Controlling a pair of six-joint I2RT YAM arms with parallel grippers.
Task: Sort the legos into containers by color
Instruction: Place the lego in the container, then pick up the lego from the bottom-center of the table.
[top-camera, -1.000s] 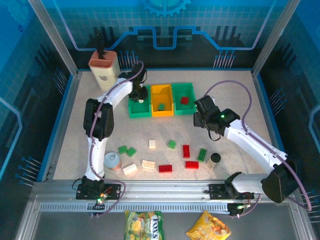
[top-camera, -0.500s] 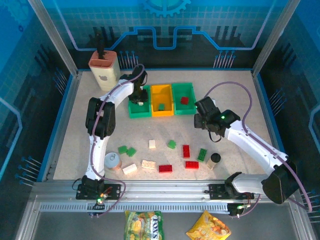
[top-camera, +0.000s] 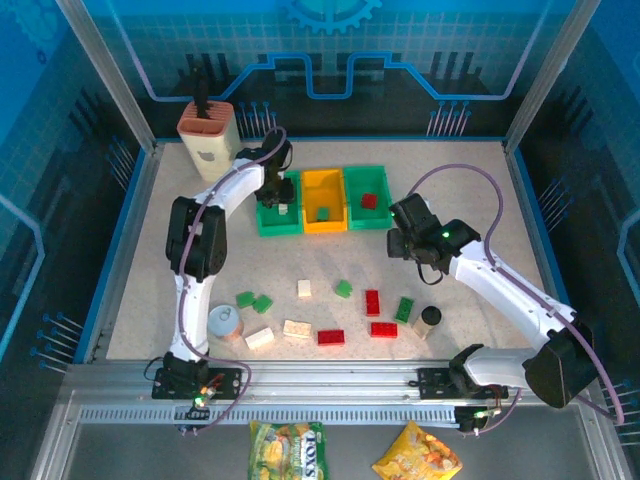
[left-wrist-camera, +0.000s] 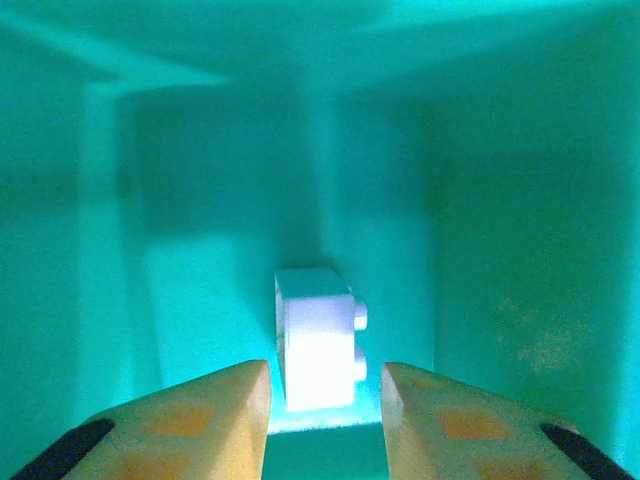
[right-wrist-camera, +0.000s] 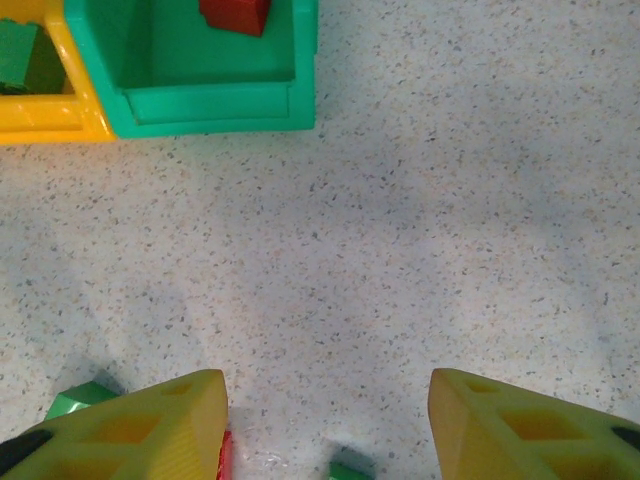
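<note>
Ten loose legos (top-camera: 331, 337) (red, green, cream) lie scattered on the near half of the table (top-camera: 470, 200). R gripper (right-wrist-camera: 327, 390) hangs over bare tabletop between them and the containers (top-camera: 346, 224), jaws released and wide apart, nothing between. Farther back, 3 joined bins stand in a row. L green bin (top-camera: 278, 229): 1 white brick (left-wrist-camera: 315, 340) on its floor, L gripper (left-wrist-camera: 325, 368) inside the bin, jaws slightly parted just short of the brick, not clamping it. Ctr yellow bin (top-camera: 325, 228): 1 green brick (top-camera: 323, 212). R green bin (top-camera: 370, 223): 1 red brick (top-camera: 369, 200).
</note>
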